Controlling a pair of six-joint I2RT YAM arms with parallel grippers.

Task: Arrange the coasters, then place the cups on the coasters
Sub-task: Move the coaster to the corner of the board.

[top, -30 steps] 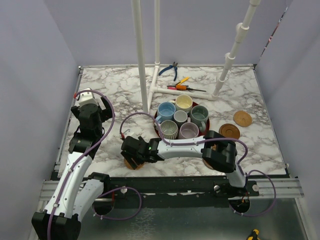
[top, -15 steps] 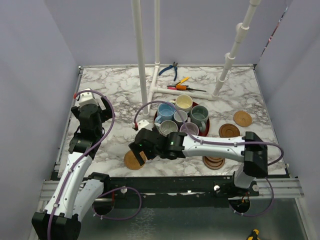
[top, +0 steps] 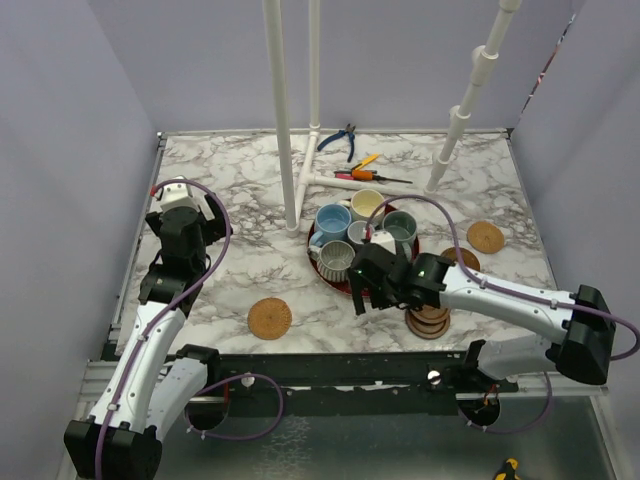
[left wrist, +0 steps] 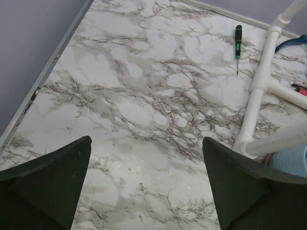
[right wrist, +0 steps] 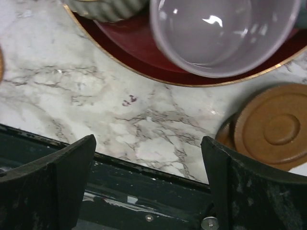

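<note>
Fingers (right wrist: 53, 187) on the right spread wide, empty, swinging off the laid coaster (top: 270, 318) toward the coaster stack (top: 428, 322); left fingers (left wrist: 48, 182) idle, wide.

Robot lab test cell, not domestic room. Left arm (top: 150, 330) and right arm (top: 500, 295) bolted to aluminium rail (top: 540, 375) along near edge of table (top: 240, 190). Purple cables (top: 215, 240) looped along arms. Marble-pattern tabletop boxed in by plain lavender panels (top: 70, 150) on left, far and right sides. White PVC pipe frame (top: 282, 110) standing toward far edge. Loose tools near far edge: blue-handled pliers (top: 340, 140), orange-handled screwdriver (top: 362, 162), green-handled screwdriver (left wrist: 238, 40).
</note>
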